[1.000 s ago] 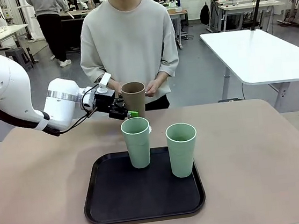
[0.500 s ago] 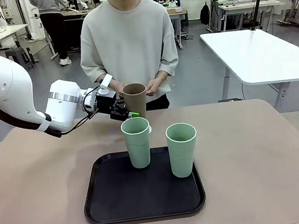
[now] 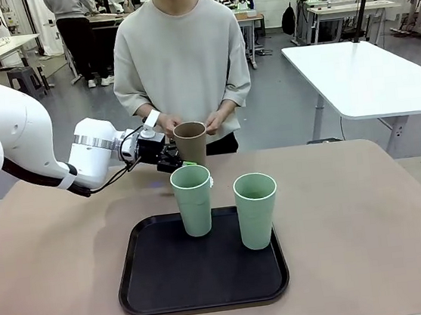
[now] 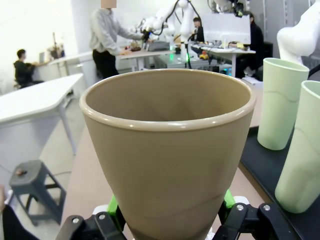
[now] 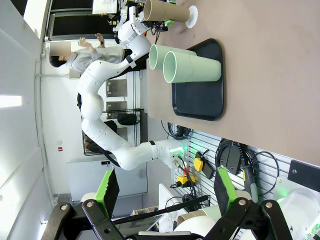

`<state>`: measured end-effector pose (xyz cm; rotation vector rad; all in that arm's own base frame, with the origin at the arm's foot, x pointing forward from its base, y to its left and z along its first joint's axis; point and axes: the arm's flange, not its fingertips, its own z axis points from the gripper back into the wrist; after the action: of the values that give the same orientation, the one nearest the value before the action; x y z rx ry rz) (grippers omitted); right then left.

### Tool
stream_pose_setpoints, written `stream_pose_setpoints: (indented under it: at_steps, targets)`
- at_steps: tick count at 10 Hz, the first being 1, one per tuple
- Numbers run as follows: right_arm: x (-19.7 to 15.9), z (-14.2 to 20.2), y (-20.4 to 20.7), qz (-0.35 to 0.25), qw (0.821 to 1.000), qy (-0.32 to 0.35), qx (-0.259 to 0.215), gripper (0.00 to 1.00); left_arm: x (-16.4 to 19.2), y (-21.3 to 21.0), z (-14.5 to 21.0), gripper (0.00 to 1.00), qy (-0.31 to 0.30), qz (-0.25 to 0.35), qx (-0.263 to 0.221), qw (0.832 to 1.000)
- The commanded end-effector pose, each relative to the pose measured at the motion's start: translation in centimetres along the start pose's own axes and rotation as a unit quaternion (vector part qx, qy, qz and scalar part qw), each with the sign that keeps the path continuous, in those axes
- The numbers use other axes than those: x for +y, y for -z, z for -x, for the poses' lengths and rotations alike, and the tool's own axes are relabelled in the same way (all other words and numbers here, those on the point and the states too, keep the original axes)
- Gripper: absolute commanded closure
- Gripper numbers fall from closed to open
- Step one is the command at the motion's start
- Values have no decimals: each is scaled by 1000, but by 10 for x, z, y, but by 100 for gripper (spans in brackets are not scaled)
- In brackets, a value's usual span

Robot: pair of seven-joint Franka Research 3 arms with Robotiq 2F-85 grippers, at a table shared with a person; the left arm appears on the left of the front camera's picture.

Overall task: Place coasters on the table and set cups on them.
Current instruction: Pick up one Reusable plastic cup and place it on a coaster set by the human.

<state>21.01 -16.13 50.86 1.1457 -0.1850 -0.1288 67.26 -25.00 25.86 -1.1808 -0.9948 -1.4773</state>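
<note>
My left gripper (image 3: 182, 159) is shut on a brown cup (image 3: 190, 138), upright over the far side of the tan table (image 3: 369, 215), in front of the person. In the left wrist view the brown cup (image 4: 167, 150) sits between my green pads (image 4: 113, 205). A white scalloped coaster (image 5: 192, 16) lies right at the base of the brown cup (image 5: 165, 8); whether they touch I cannot tell. Two pale green cups (image 3: 193, 200) (image 3: 256, 209) stand on the black tray (image 3: 145, 286). My right gripper (image 5: 167, 200) is open and holds nothing, well away from the table.
The person's hands (image 3: 214, 121) hover just behind the brown cup. The tray takes up the table's middle; bare table lies to its left and right. A white table (image 3: 360, 72) stands off to the far right.
My left gripper has carried the brown cup slightly lower and a little to the right. The green cups and the tray have not moved.
</note>
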Motion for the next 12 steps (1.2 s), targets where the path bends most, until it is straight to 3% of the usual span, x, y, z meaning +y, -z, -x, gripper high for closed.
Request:
stream_pose_setpoints:
  at_steps: [1, 12]
  targets:
    - [1, -2, 0, -12, 1000, -1, -2, 0, 12, 2, -2, 16, -2, 12, 4, 1000]
    - [1, -2, 0, -12, 1000, -1, -2, 0, 14, 7, 12, 16, -22, 23, -2, 999]
